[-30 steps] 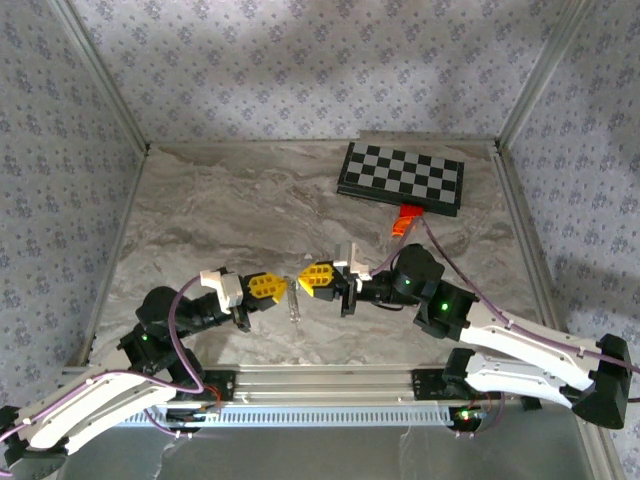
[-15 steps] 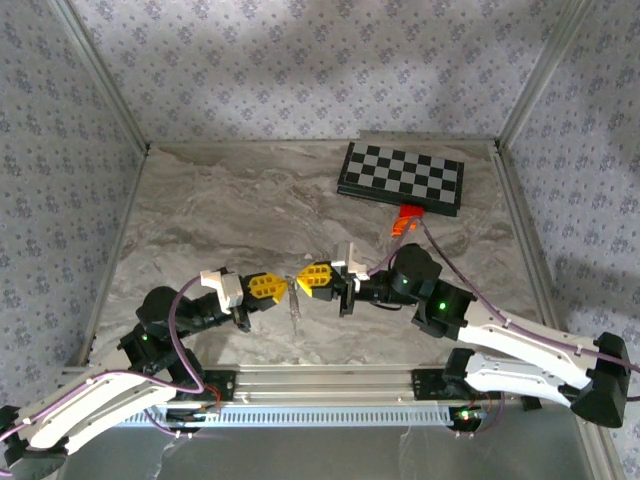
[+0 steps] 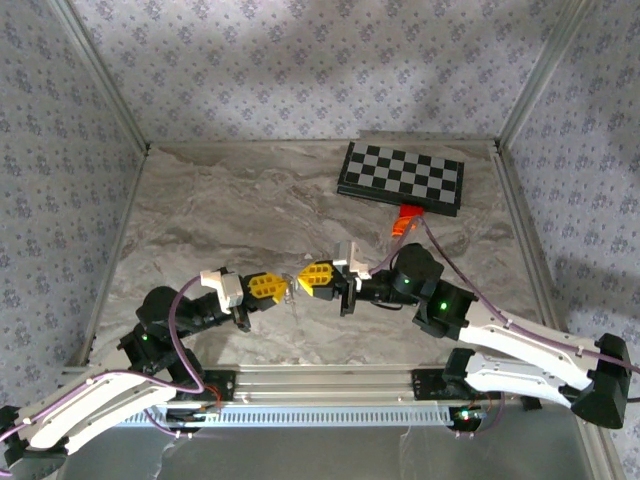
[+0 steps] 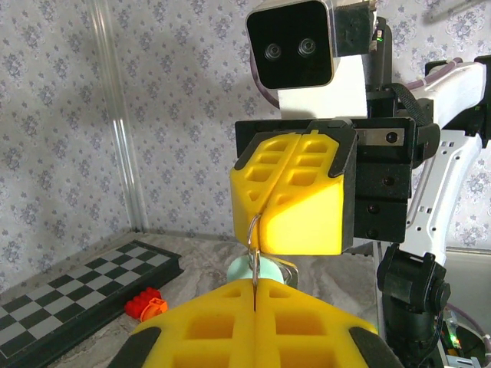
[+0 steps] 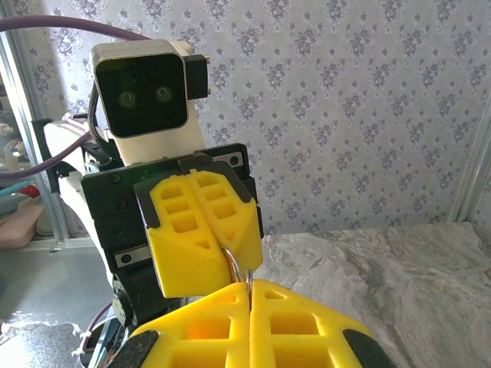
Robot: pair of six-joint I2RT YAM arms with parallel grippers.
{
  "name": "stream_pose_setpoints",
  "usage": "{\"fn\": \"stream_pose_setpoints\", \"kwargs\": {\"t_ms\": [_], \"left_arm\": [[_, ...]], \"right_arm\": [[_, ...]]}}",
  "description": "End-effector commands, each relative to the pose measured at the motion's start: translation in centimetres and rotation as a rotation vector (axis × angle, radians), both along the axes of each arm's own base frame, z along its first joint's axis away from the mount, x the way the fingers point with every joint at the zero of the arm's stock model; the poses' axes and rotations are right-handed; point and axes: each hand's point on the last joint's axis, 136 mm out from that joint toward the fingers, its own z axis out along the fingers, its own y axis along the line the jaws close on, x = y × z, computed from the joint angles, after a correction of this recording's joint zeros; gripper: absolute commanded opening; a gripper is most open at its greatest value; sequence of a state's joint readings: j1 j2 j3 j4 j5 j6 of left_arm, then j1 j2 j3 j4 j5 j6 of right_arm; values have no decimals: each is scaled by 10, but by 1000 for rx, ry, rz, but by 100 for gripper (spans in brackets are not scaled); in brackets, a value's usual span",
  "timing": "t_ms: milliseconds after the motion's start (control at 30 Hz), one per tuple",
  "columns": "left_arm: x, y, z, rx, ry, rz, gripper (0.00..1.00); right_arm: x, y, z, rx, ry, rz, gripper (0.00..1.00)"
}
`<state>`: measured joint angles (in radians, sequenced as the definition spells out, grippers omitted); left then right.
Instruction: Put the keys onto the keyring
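The left gripper (image 3: 281,288) and right gripper (image 3: 303,279) face each other, one on each side of the keyring (image 4: 254,245). Both are pressed together on its wire, probably to keep it steady for threading. The key (image 4: 244,268) shows just under the keyring, and the chessboard (image 3: 400,177) lies well behind it.

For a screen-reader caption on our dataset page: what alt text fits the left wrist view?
Two shut yellow-padded grippers face each other, the left gripper below, the right gripper above, both pinching the thin keyring between them. A teal key shows just behind the ring; a chessboard and orange block lie at lower left.
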<state>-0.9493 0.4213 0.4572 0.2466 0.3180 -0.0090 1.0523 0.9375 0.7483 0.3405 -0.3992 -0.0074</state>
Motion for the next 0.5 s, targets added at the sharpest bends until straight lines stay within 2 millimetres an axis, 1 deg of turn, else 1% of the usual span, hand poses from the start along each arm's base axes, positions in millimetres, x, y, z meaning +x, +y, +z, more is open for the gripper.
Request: {"fn": "stream_pose_setpoints", "kwargs": {"t_ms": [0,467], "left_arm": [[-3,4,19,-48,-45,4,0],[-3,4,18,-48,-47,5,0]], "right_arm": [[0,-4,8,34,1,-5,0],[1,-5,7,34,6,-17,0]]}}
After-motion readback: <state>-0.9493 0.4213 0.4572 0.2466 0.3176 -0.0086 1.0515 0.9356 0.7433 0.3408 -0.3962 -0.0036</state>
